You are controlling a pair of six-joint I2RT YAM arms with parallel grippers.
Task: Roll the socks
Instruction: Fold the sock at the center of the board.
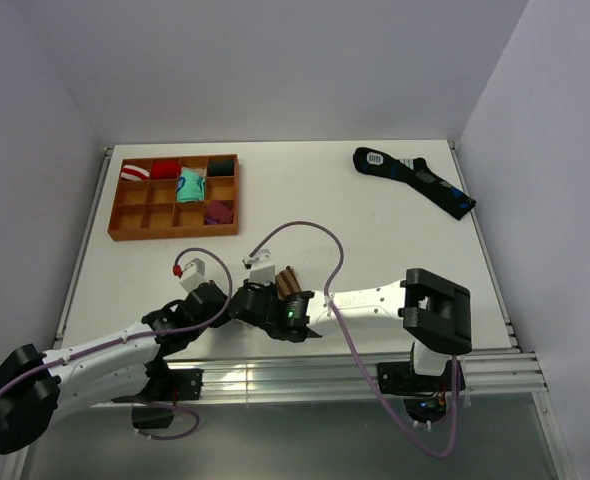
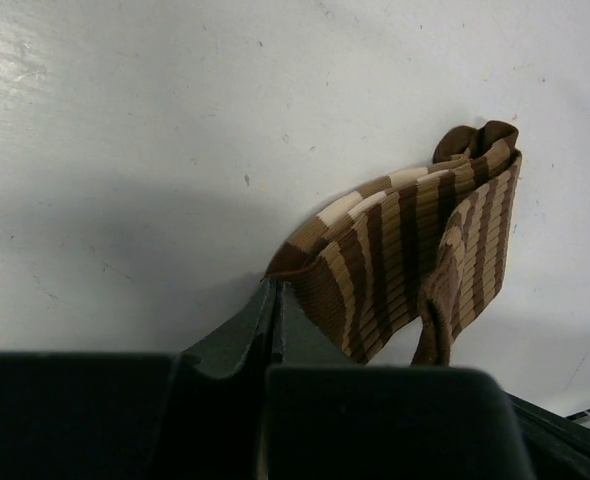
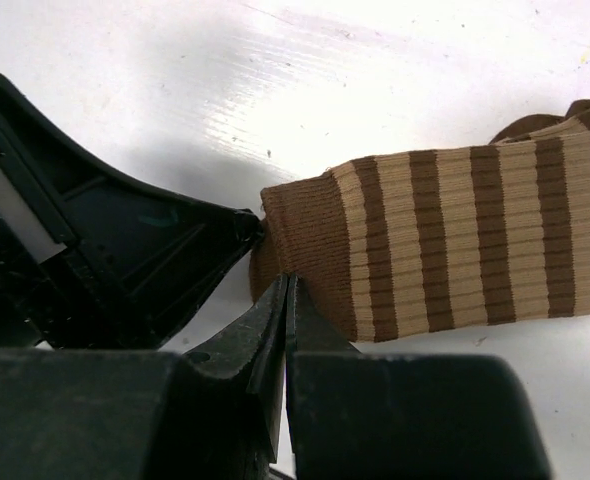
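A brown and tan striped sock [image 1: 287,281] lies folded on the white table near the front edge. In the left wrist view, the sock [image 2: 415,250] spreads up and to the right from my left gripper [image 2: 275,287], whose jaws are pressed together on the dark brown cuff corner. In the right wrist view, my right gripper [image 3: 288,282] is shut on the lower edge of the same cuff end of the sock [image 3: 445,240]. The left gripper's fingertips [image 3: 247,226] touch the cuff just beside it. In the top view, the left gripper [image 1: 237,300] and right gripper [image 1: 271,303] meet at the sock's near end.
A dark blue patterned sock pair [image 1: 415,180] lies flat at the back right. An orange compartment tray [image 1: 125,212] at the back left holds several rolled socks. Purple cables loop over the table's middle. The metal rail runs along the front edge.
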